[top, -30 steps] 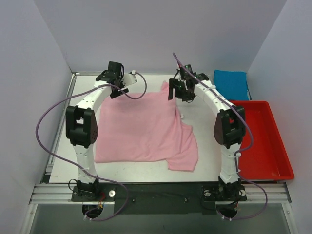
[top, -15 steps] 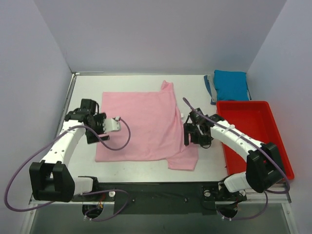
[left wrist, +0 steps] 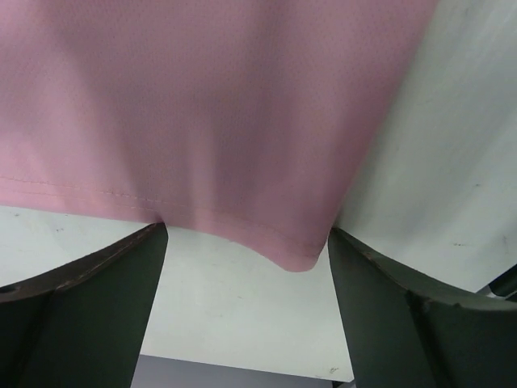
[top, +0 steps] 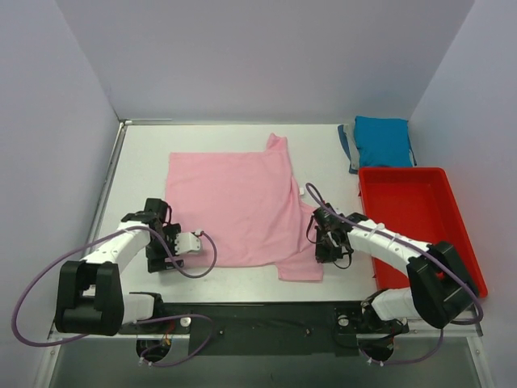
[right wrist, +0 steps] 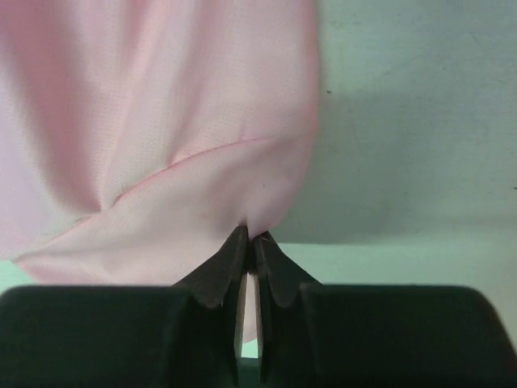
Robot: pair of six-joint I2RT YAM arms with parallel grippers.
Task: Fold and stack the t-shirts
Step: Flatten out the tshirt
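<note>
In the middle of the table (top: 137,162), the pink t-shirt (top: 234,206) is lying spread flat. The teal t-shirt (top: 382,140) is sitting folded at the far right corner, just behind the red tray (top: 404,170). The right gripper (right wrist: 248,242) is pinching the pink t-shirt's near right edge, fingers squeezed tight on the cloth. The left gripper (left wrist: 246,242) is gaping wide around the near left hem corner.

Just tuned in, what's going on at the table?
Both arms work the near edge of the spread pink t-shirt. The right gripper is shut on its near right part; the left gripper is open astride the near left corner, not yet gripping. The teal t-shirt sits folded at far right.
</note>
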